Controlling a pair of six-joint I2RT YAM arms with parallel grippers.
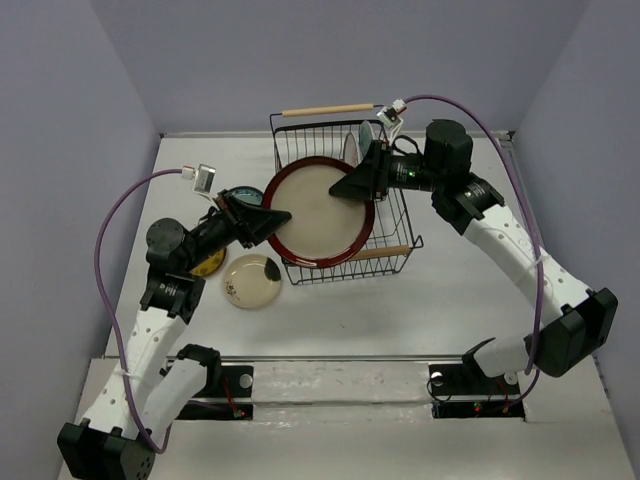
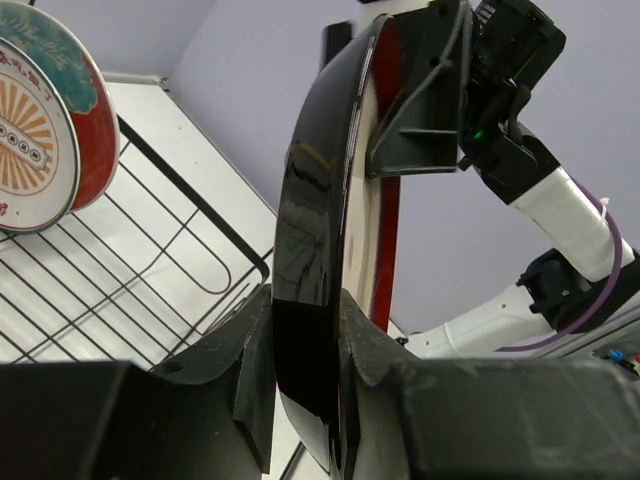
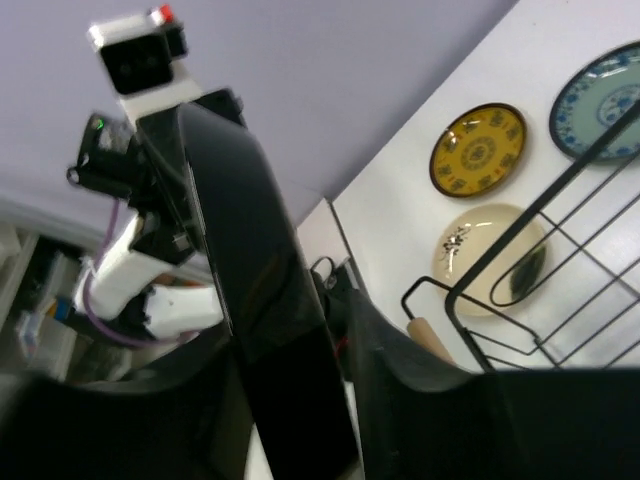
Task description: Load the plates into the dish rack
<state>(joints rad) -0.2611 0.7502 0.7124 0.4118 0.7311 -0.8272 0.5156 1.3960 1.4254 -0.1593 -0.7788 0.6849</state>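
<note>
Left pincer (image 1: 272, 220) and right pincer (image 1: 352, 186) both pinch the dark-red-rimmed plate (image 1: 315, 215) over the dish rack (image 1: 383, 252). Likely next: tilt it upright, lower into a free slot.

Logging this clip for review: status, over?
Left claw and right claw both shut on red-rimmed plate. Plate over dish rack, not slotted. Two plates standing at rack's rear.

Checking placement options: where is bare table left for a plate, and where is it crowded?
Bare: table right of the dish rack, and the strip between the cream plate and near rail. Crowded: left of the rack, by the yellow-brown plate and teal-blue plate.
</note>
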